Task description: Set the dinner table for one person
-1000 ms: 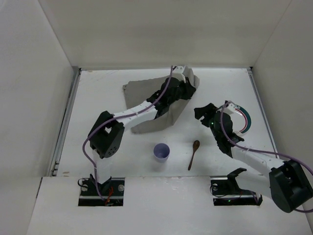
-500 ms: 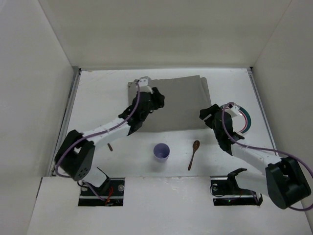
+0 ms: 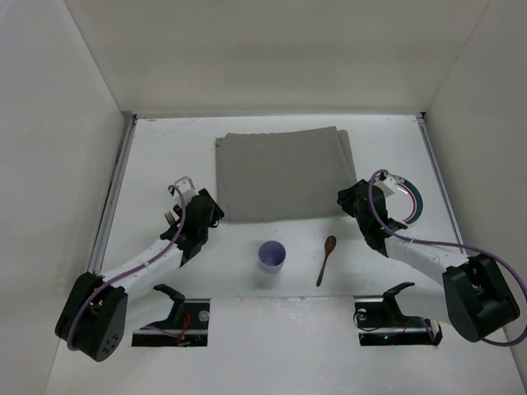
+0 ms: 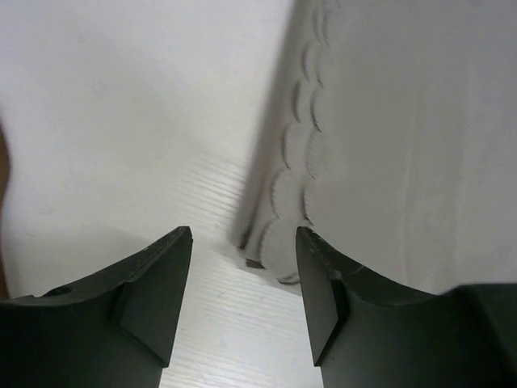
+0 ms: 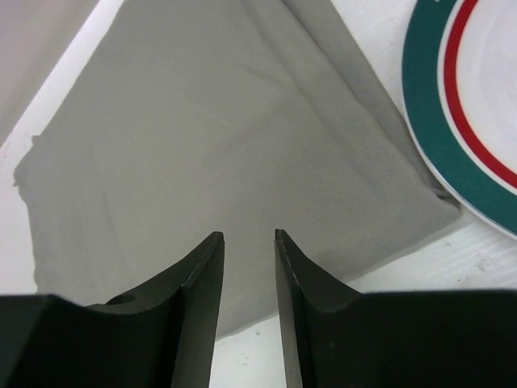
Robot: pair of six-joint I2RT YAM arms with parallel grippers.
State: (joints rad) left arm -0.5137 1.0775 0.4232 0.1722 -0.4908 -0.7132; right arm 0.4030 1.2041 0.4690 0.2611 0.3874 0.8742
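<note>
Between the spread jaws of the left tool (image 4: 242,234) lies bare white tabletop (image 4: 121,121), which stretches beneath both arms. The scalloped corner of the grey placemat (image 4: 388,121) sits just ahead and to its right. The right tool (image 5: 248,236), jaws narrowly parted and pinching nothing, hangs over the placemat's other near corner, with the striped plate (image 5: 477,97) just beside that corner on its right.

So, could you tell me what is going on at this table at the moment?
Two robot arms are setting a place for one. The grey placemat lies spread flat at the far middle of the table. The left gripper is open by the mat's near-left corner, holding nothing. The right gripper hovers over the near-right corner, jaws slightly apart. The plate sits by the mat's right edge. The purple cup and wooden spoon lie nearer the arms.
</note>
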